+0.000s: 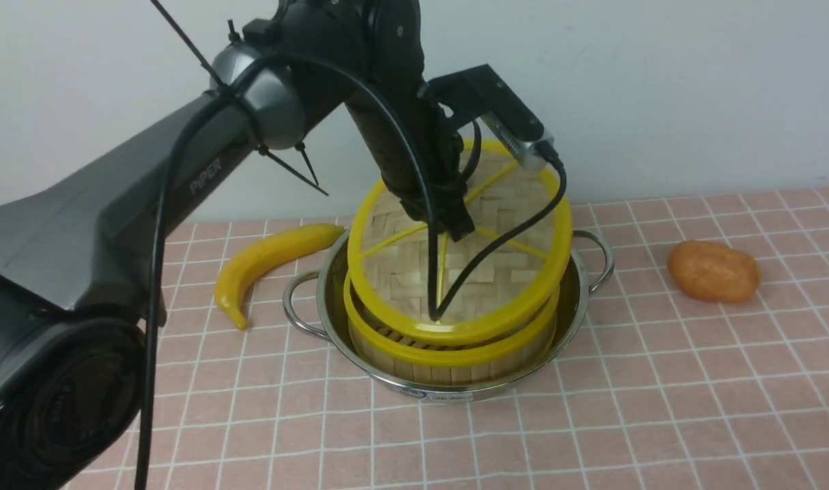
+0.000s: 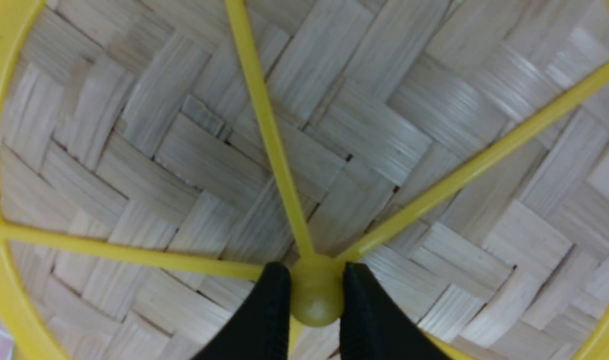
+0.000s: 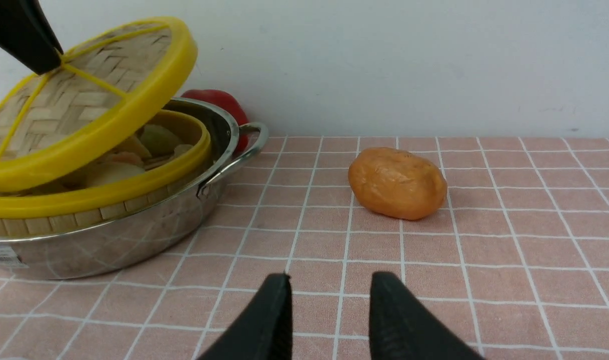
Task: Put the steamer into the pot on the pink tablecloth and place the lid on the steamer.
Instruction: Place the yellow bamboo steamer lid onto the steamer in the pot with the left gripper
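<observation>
lid (image 1: 394, 272) tilted over steamer (image 1: 448, 354) in pot (image 1: 581, 289) — left gripper (image 2: 315, 274) pinches its knob (image 2: 317, 306), lifting lid off steamer. right gripper (image 3: 329, 292) spread, empty, out of way.

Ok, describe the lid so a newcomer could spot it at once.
On the pink tablecloth stands a shiny steel pot with a yellow-rimmed steamer inside. The lid is the flat disc tilted over that steamer, gripped at its centre knob by the left hand. Unlike the deeper slatted steamer, it is woven bamboo crossed by yellow spokes.
</observation>
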`<state>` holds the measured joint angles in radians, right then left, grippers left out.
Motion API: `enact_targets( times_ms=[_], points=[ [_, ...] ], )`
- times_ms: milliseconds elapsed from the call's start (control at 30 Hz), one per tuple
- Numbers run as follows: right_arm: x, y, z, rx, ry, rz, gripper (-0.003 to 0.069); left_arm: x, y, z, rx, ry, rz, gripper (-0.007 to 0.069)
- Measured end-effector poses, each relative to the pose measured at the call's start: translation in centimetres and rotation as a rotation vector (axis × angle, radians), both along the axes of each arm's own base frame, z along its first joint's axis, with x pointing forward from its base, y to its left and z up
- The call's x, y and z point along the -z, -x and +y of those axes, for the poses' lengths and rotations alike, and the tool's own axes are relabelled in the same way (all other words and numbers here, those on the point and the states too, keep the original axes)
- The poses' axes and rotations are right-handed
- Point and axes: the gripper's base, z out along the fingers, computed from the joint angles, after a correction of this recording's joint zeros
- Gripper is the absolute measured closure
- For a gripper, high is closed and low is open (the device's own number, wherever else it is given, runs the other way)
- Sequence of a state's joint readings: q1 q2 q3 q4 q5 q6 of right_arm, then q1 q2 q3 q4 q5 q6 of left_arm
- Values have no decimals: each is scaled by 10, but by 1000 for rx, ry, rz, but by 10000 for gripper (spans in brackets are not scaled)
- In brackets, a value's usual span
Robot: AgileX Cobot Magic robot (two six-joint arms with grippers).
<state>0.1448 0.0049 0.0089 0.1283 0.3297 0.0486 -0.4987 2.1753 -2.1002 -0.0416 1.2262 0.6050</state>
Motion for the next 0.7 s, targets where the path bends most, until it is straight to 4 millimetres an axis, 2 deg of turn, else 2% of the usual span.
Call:
enact_targets(
  times_ms=[133, 233, 467, 500, 567, 700],
  points=[
    [0, 0, 0, 0, 0, 0, 419, 14, -6, -2, -4, -12, 12, 508],
    [0, 0, 0, 0, -1, 0, 419, 11, -7, -3, -20, -4, 7, 508],
    [0, 0, 0, 0, -2, 0, 419, -44, -8, -1, -97, 86, -129, 508],
    [0, 0, 0, 0, -2, 0, 419, -44, -8, -1, -97, 87, -130, 508],
    [0, 0, 0, 0, -2, 0, 419, -58, -4, 2, -127, 112, -151, 508],
    [0, 0, 0, 0, -2, 0, 419, -53, -1, 3, -166, 113, -118, 508]
  ],
)
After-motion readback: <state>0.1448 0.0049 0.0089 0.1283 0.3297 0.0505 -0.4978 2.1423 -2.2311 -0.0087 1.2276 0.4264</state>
